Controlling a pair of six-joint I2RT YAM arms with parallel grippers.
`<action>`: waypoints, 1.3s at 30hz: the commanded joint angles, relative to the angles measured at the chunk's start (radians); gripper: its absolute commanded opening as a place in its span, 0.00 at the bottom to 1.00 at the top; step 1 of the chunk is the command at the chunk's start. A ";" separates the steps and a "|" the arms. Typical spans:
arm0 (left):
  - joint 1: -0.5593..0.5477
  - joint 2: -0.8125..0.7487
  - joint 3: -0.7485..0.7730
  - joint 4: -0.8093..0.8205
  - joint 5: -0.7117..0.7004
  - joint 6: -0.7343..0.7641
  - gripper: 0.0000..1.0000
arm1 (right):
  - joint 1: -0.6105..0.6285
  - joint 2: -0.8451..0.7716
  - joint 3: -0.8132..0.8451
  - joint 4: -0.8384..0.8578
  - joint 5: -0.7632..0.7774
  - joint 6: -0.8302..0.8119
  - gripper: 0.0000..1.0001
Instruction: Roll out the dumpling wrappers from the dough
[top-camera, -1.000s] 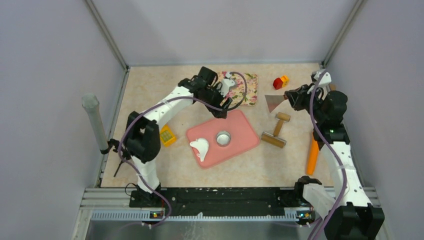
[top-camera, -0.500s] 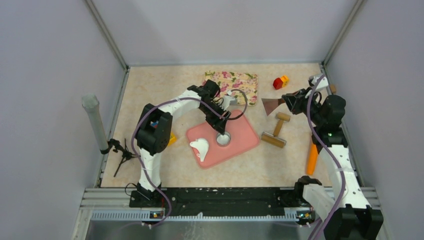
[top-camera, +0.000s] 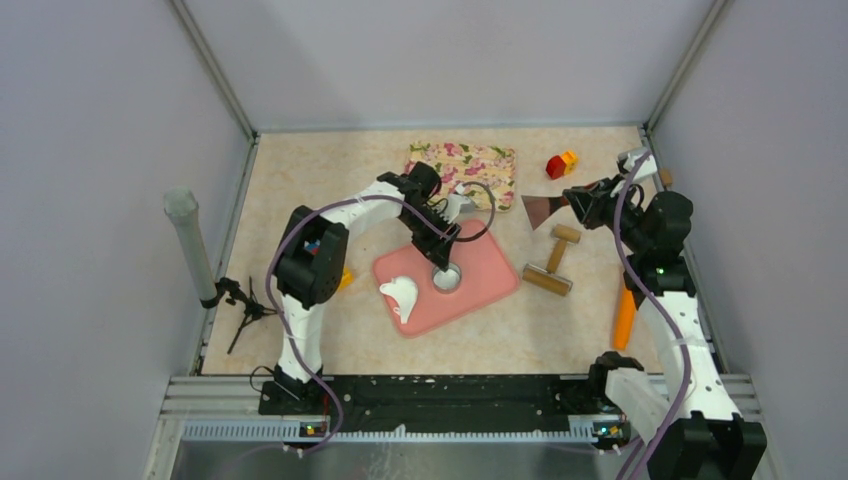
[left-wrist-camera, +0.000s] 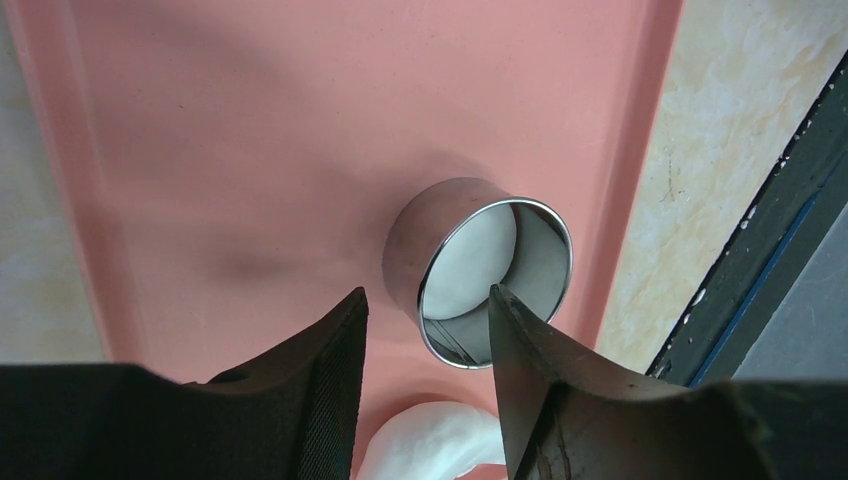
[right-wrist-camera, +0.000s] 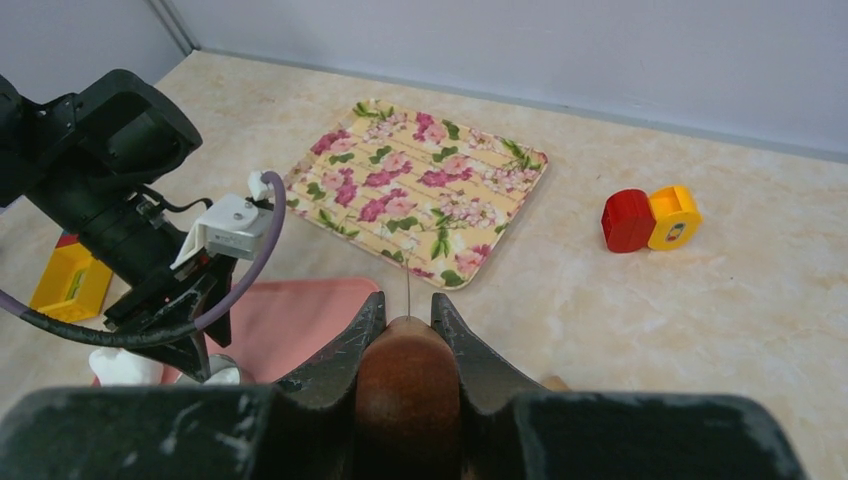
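A silver metal ring cutter stands on the pink mat. In the left wrist view a white round dumpling wrapper shows inside the ring. The irregular white dough sheet lies on the mat's left part, and its edge shows low in the left wrist view. My left gripper hovers just above the ring, open and holding nothing. My right gripper is shut on the brown wooden handle of a scraper, whose metal blade points left, above the table.
A floral tray lies behind the mat. A wooden rolling pin lies right of the mat. A red and yellow block sits at the back right. An orange tool lies by the right arm. A grey post stands at the left.
My left gripper has moved from beside the floral tray forward and down to the ring cutter. My right gripper with the scraper has barely moved.
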 joint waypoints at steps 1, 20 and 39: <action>-0.010 0.021 0.016 -0.021 0.003 0.017 0.48 | -0.010 -0.023 -0.005 0.064 -0.013 -0.007 0.00; -0.006 -0.032 0.040 -0.030 0.003 -0.007 0.00 | -0.010 0.000 -0.011 0.075 -0.048 0.014 0.00; 0.278 -0.086 0.094 0.048 -0.371 -0.141 0.00 | -0.001 0.163 -0.017 0.173 -0.213 0.156 0.00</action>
